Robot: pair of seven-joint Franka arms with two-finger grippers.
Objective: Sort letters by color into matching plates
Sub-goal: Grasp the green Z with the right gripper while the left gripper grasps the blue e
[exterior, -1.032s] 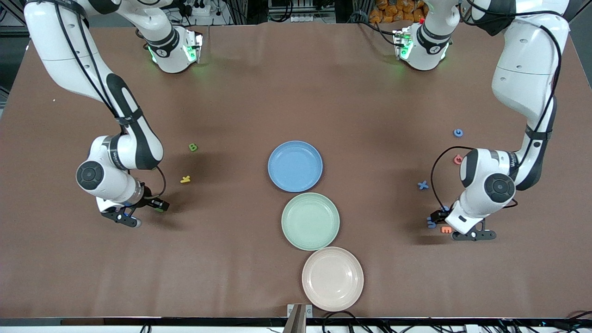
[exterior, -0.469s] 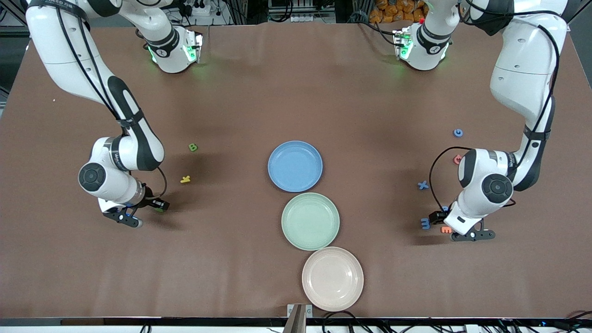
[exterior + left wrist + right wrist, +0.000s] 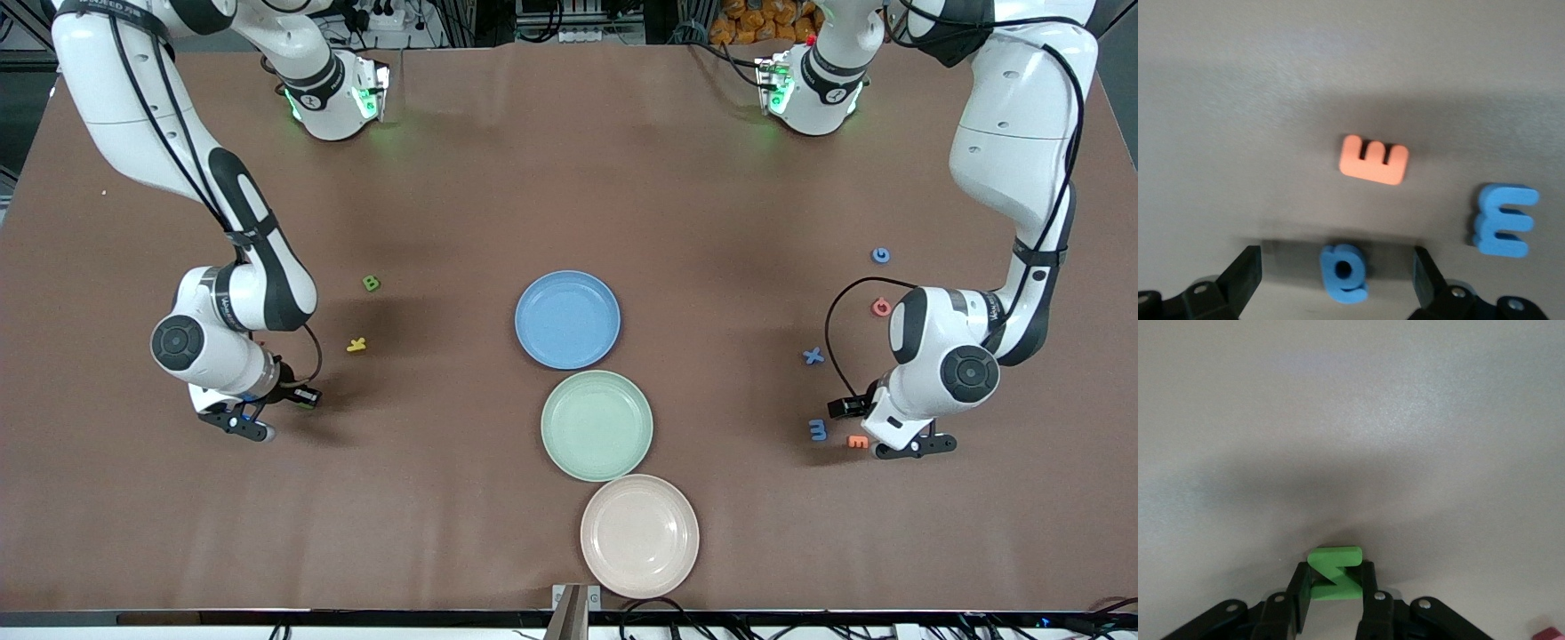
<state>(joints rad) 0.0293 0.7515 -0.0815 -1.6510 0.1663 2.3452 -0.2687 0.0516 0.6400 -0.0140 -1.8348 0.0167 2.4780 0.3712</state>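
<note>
Three plates lie in a row at mid-table: blue (image 3: pixel 567 320), mint green (image 3: pixel 597 425), pinkish-beige (image 3: pixel 639 535). At the right arm's end my right gripper (image 3: pixel 1333 590) is shut on a green letter (image 3: pixel 1333 573), low at the table (image 3: pixel 238 425). My left gripper (image 3: pixel 1338 280) hangs open over a small blue letter (image 3: pixel 1345 272), which lies between its fingers (image 3: pixel 1245 277) untouched. Beside it lie an orange E (image 3: pixel 1374 160) (image 3: pixel 857 441) and a blue E (image 3: pixel 1503 220) (image 3: pixel 817 430). The left gripper (image 3: pixel 914 446) hides the small blue letter in the front view.
A green B (image 3: pixel 372 284) and a yellow K (image 3: pixel 356 345) lie between the right arm and the blue plate. A blue X (image 3: pixel 813 356), a red letter (image 3: pixel 880 308) and a blue letter (image 3: pixel 880 255) lie by the left arm.
The right gripper's fingers have closed onto the green letter. The left gripper has shifted a little toward its own end of the table, and the blue E a little toward the plates.
</note>
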